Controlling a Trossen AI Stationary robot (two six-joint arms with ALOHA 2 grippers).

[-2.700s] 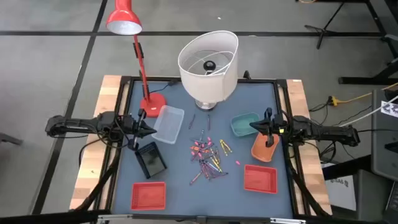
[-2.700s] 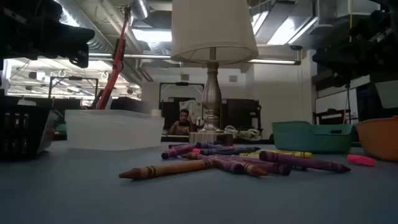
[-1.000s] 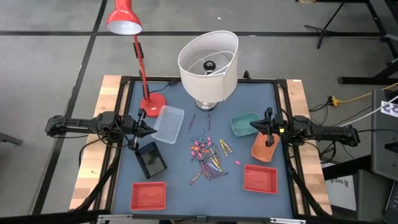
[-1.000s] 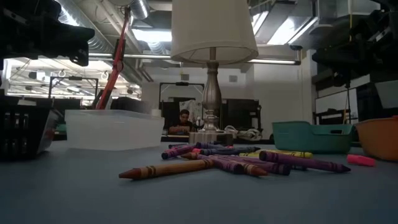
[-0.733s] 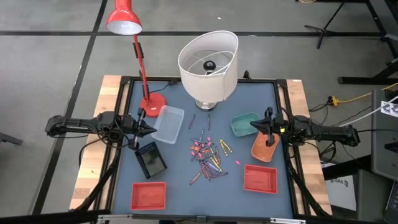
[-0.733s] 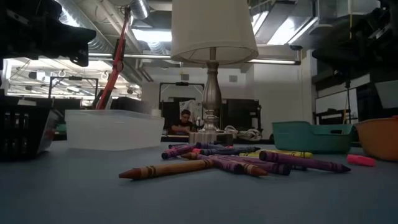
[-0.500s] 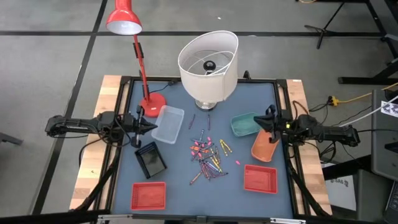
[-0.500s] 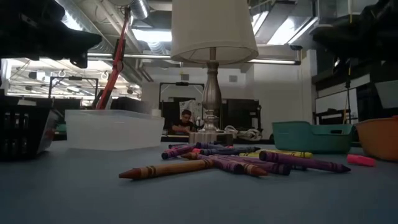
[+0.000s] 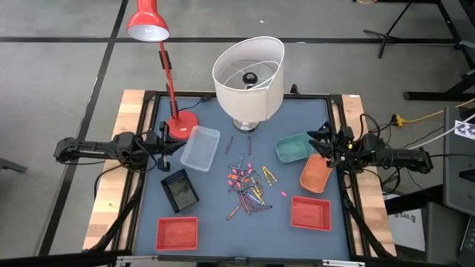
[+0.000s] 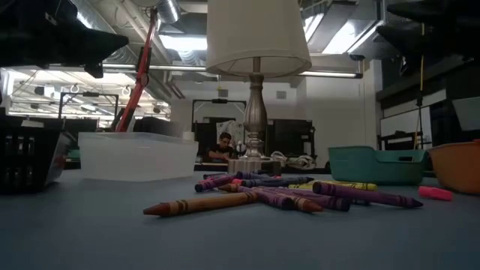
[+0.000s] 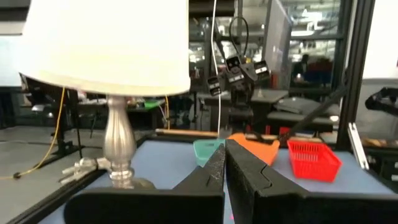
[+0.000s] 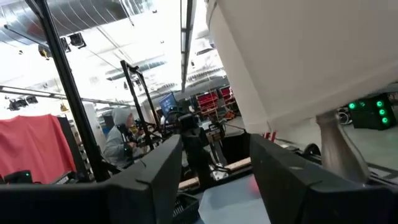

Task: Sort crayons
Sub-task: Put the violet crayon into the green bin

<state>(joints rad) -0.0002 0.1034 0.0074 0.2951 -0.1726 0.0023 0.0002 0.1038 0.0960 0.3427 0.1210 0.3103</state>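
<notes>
Table surroundings, bins and lamps only.

On my blue-grey table (image 9: 223, 222) stand a white-shaded lamp (image 9: 249, 70) at the far middle and a red desk lamp (image 9: 148, 26) whose base (image 9: 182, 124) sits just beside a clear tray (image 9: 200, 147). A black bin (image 9: 179, 190) lies near that tray, a red basket (image 9: 177, 233) in the near corner below it. On the opposite side: a teal tray (image 9: 291, 147) touching or nearly touching an orange bowl (image 9: 315, 173), and another red basket (image 9: 310, 213) nearer. Behind the table, low view, a person (image 10: 223, 148) sits, possibly at a desk; too small to tell.
</notes>
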